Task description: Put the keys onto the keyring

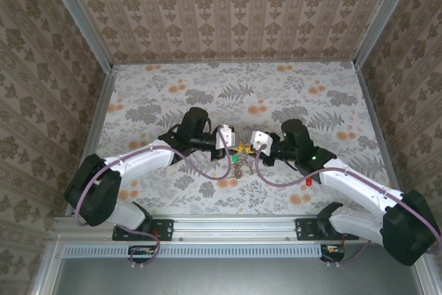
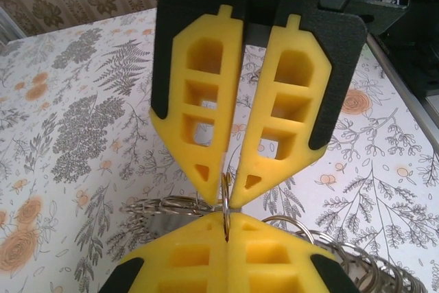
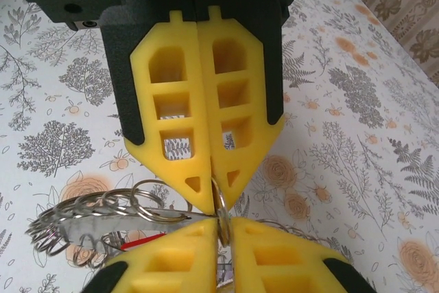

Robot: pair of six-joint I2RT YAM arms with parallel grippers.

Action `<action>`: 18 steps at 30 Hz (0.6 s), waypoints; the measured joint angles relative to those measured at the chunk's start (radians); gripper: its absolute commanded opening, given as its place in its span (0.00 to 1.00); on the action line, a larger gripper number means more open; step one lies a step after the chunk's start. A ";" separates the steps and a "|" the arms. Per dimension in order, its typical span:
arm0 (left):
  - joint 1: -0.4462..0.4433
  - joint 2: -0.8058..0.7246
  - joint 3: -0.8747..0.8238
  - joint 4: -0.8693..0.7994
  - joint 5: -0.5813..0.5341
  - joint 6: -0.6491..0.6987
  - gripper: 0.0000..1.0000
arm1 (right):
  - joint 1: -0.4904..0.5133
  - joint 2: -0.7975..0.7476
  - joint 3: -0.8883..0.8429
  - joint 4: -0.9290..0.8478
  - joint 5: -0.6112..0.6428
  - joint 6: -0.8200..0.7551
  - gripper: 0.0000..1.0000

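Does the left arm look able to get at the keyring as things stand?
Likely yes: the left pincer is shut on a loop of the keyring, tip to tip with the right pincer, nothing between.

Bench [image 1: 297,88] top: pale covering, grey fern and tree prints, orange blossoms. Back wall [image 1: 235,12] across upper frame: beige-brown damask wallpaper, vertical stripes. Same paper on left wall [image 1: 31,101] and right wall [image 1: 414,94]. Silver metal posts [image 1: 76,12] slant at both upper corners. Aluminium rail [image 1: 235,227] along lower edge of bench; slotted strip [image 1: 235,250] beneath; grey panel [image 1: 228,278] at bottom of frame. Light even, soft.
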 measured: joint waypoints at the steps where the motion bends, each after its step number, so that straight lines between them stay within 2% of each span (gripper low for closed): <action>1: 0.000 0.000 0.000 0.003 -0.002 -0.001 0.00 | 0.000 0.000 0.000 0.000 0.000 0.000 0.07; 5: 0.000 0.000 -0.001 0.006 -0.008 -0.006 0.02 | 0.000 0.000 0.000 0.000 0.000 0.003 0.00; 9: 0.000 0.000 -0.001 0.003 -0.008 -0.006 0.13 | 0.000 0.000 0.000 0.000 0.001 -0.003 0.00; 12: -0.003 0.000 0.000 -0.005 0.000 -0.009 0.19 | 0.000 0.000 0.000 -0.004 0.002 -0.009 0.00; 18: -0.006 0.000 0.002 -0.017 0.006 -0.010 0.18 | 0.000 0.000 0.000 -0.013 0.003 -0.022 0.00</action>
